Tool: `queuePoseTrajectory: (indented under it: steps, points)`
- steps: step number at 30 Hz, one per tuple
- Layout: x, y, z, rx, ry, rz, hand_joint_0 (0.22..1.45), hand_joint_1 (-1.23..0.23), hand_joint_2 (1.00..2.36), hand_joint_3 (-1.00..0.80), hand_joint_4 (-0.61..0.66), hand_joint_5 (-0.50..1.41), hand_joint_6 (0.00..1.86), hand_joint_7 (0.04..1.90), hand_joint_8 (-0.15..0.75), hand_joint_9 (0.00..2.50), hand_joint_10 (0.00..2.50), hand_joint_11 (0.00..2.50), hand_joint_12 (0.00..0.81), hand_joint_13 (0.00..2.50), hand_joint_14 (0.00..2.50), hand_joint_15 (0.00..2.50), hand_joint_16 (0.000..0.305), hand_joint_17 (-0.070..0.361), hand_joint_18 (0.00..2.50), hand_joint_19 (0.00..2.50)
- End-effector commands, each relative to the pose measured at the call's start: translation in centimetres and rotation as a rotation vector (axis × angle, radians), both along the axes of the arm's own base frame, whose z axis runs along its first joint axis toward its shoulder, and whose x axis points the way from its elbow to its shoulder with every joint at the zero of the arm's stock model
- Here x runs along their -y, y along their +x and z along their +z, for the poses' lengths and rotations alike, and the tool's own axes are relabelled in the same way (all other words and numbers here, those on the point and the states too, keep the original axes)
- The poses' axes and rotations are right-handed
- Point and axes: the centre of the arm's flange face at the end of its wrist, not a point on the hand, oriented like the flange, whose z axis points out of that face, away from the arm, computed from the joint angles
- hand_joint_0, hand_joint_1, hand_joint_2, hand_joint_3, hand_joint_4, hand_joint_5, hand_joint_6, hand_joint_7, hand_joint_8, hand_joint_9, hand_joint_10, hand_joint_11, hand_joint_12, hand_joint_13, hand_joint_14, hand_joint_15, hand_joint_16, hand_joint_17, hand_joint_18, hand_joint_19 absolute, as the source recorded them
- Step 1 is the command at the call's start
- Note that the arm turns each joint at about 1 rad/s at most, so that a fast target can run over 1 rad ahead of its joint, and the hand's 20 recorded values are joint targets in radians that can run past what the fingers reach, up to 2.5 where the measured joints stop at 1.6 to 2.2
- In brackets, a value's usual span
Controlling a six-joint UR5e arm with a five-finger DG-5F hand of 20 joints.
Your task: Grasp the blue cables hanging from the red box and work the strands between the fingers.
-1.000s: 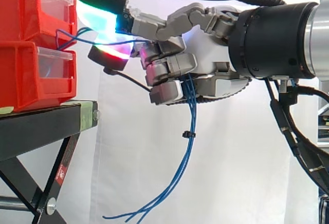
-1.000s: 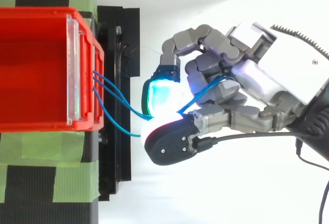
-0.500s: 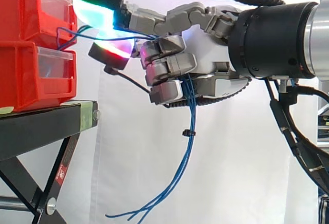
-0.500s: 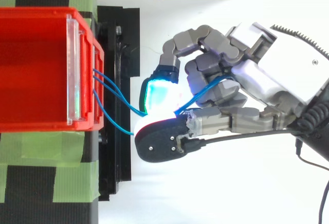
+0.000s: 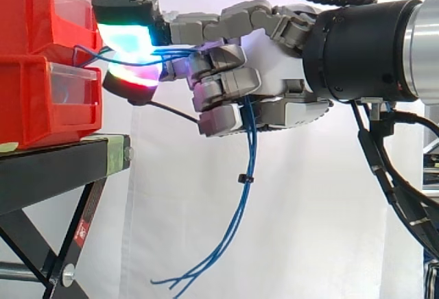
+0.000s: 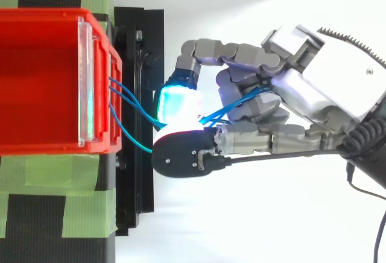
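Working the strands, I judge: I have the hand [image 5: 274,73] curled round the cables [image 5: 241,189], which run from the box [image 6: 42,17] between its pads [image 5: 127,35] and hang below the palm. Next I'd roll them gently, without tugging.

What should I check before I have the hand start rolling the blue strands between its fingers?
1. Grip on the blue cables: ok, the strands pass between two glowing pads of the hand.
2. Anchor at the red box: ok, the strands run into its front.
3. Slack between box and hand: ok, the strands curve in the top view.
4. Clearance to the box: ok but narrow; a gap shows from above.
5. Free hang: ok, the loose ends dangle apart from the black stand.
6. Every strand caught: cannot tell.
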Motion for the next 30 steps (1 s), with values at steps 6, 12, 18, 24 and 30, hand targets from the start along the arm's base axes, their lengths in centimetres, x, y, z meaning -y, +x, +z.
queuePoseTrajectory:
  steps: [6,12,18,24,30]
  points:
    - [0.11,0.15,0.11,0.001,-0.002,0.012,1.25,-0.65,1.02,-0.04,0.18,0.54,0.0,1.59,0.35,0.91,2.5,1.99,0.431,1.02,2.5,1.29,0.063,0.142,1.39,1.65]
    - [0.2,0.18,0.13,0.004,-0.001,0.01,0.94,-0.77,1.02,-0.34,0.18,-0.05,0.99,1.22,0.35,0.91,2.5,1.99,0.431,1.02,2.5,1.29,0.063,0.142,1.39,1.65]
    - [0.21,0.15,0.11,0.001,-0.002,0.01,0.77,-0.64,1.01,-0.63,0.24,0.03,1.06,1.27,0.35,0.91,2.5,1.99,0.431,1.02,2.5,1.29,0.063,0.142,1.39,1.65]
    - [0.3,0.15,0.11,0.001,-0.002,0.009,0.76,-0.61,1.01,-0.71,0.23,0.11,0.71,1.32,0.35,0.91,2.5,1.99,0.431,1.02,2.5,1.29,0.063,0.142,1.39,1.65]
    - [0.34,0.06,0.04,-0.01,-0.007,0.009,0.75,-0.58,1.01,-0.77,0.24,0.16,0.49,1.36,0.35,0.91,2.5,1.99,0.431,1.02,2.5,1.29,0.063,0.142,1.39,1.65]
